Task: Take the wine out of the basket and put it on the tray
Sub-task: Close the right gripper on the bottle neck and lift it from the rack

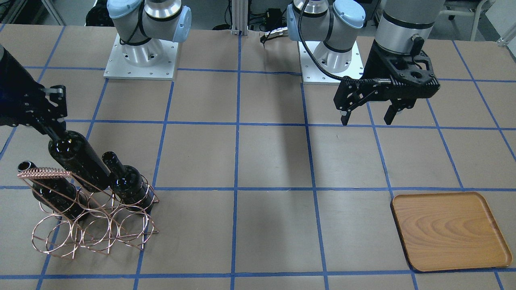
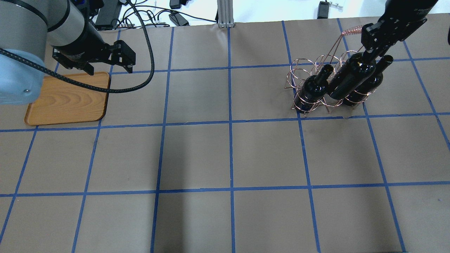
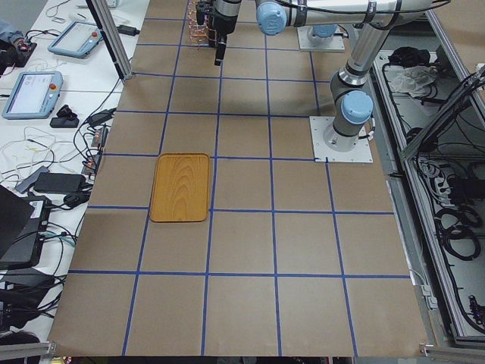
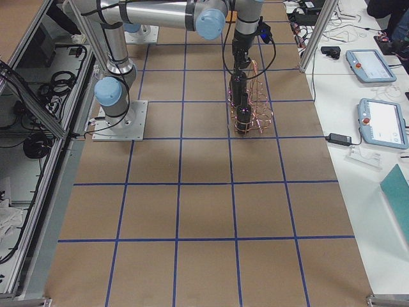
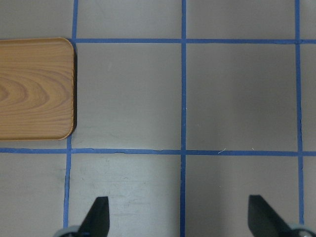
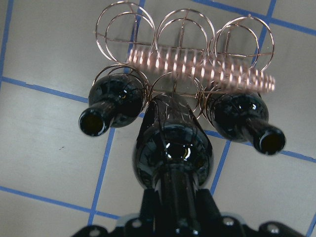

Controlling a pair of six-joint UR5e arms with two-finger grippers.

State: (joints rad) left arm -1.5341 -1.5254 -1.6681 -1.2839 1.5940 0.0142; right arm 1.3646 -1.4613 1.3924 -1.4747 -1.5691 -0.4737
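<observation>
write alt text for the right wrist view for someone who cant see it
The right gripper holds the middle bottle by its neck, its lower end in the basket. Two other bottles lie in rings beside it, open mouths facing the camera.

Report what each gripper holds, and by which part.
The right gripper holds the middle wine bottle by its neck, its base within the basket. The left gripper is open and empty.

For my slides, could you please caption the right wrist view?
Right gripper holds the middle wine bottle by its neck in the copper basket.
</observation>
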